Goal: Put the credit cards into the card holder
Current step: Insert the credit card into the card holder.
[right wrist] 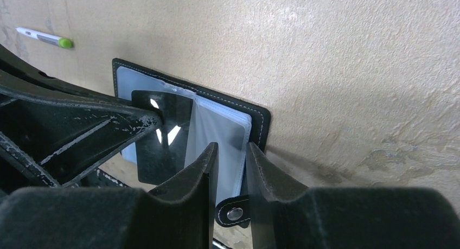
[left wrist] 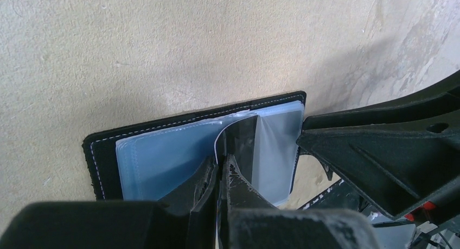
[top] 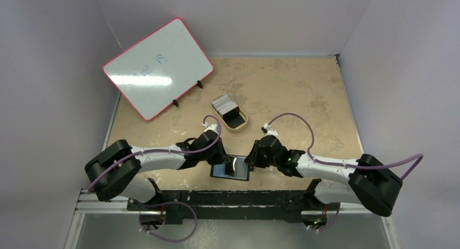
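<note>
The left gripper [left wrist: 221, 170] pinches one dark card [right wrist: 163, 135] at the open card holder [top: 230, 168]. The right gripper [right wrist: 232, 157] grips the holder's edge; the stack [top: 223, 103] remains in the tin [top: 241, 124]

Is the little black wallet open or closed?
Open. The wallet lies spread flat on the table, its bluish plastic sleeves showing.

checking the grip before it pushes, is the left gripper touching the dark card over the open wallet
Touching. In the left wrist view the left gripper has its jaws shut on the edge of the dark card, which stands over the open wallet.
</note>
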Available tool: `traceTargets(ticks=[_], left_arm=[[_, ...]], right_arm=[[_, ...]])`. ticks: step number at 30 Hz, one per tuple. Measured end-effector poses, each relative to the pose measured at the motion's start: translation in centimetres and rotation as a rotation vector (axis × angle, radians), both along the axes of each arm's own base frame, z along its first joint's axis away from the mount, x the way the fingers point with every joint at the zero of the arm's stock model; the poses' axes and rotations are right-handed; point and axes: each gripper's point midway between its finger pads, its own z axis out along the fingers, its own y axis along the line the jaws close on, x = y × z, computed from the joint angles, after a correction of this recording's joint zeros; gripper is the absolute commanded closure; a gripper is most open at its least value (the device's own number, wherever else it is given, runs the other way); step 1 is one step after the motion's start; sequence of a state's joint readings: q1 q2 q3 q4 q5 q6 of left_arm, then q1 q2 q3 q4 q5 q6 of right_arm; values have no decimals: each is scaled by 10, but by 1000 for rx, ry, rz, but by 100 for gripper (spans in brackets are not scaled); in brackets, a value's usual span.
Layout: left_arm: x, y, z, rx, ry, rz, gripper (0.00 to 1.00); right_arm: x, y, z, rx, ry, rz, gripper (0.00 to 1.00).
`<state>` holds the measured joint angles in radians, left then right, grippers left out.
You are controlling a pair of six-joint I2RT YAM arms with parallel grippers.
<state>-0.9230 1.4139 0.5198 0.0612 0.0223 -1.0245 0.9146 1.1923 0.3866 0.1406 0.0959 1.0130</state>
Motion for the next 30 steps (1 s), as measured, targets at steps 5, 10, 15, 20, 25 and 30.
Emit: traceTargets(ticks=[5,10,15,20,25,30], left_arm=[[-1,-2,-2,-4,1,-14,100],[1,-12,2,-31,1,-43,100],[2,-16,3,-24,7,-53,93],[2,-11,1,11,7,-47,77],[2,2,5,55,-12,-23,69],[1,17,8,106,-22,7,66]], right_arm=[[-1,-1,-6,-16,13,0,72],[1,1,-6,-13,11,0,72],[2,3,-6,-16,13,1,72],[3,4,-6,-16,12,1,72],[3,5,-4,-9,11,3,72],[2,8,7,23,-10,10,70]])
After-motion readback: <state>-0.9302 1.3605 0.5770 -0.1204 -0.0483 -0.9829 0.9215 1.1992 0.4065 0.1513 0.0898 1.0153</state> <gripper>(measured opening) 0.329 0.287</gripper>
